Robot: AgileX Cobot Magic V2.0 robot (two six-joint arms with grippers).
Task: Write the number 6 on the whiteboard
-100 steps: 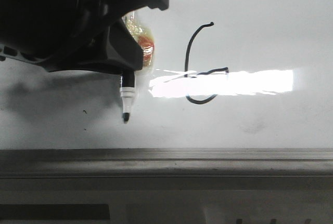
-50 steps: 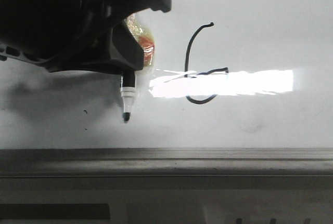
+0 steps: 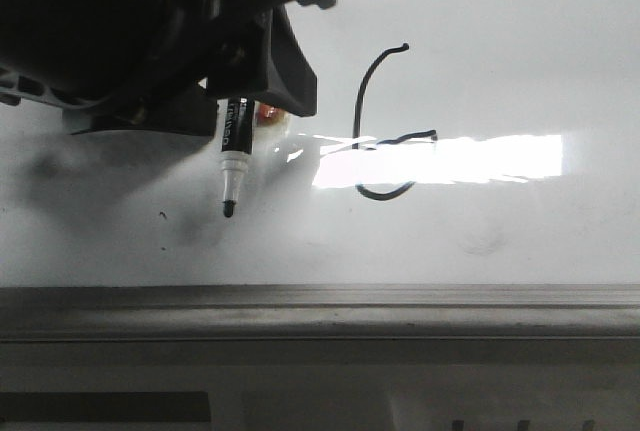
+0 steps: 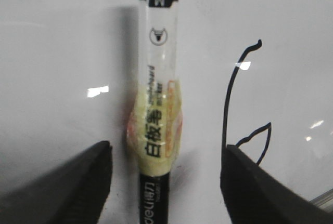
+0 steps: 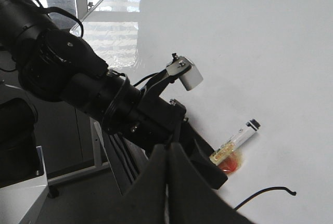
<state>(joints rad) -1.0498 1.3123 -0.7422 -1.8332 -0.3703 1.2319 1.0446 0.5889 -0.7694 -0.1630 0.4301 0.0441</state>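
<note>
The left arm is reaching over the whiteboard [image 3: 520, 71], its dark bulk filling the upper left of the front view, and the left gripper [image 4: 164, 182] is standing with its two black fingers [image 4: 78, 187] spread wide to either side of a marker [image 4: 157, 109], neither finger touching it. The marker is lying flat on the board between them, its clear barrel wrapped in a yellowish band of tape with a reddish edge, and its dark tip [image 3: 229, 210] is pointing toward the grey ledge [image 3: 320, 306] along the board's near edge. The right gripper [image 5: 167, 193] is showing only in its own wrist view, where its two dark fingers are pressing together with barely a seam between them, holding nothing. The number 6 [image 3: 385, 121] is sitting just beside the marker, toward the right arm's side: a thin black curved stem with a small hook at its top and a loop below, a bright strip of glare cutting across the loop.
</note>
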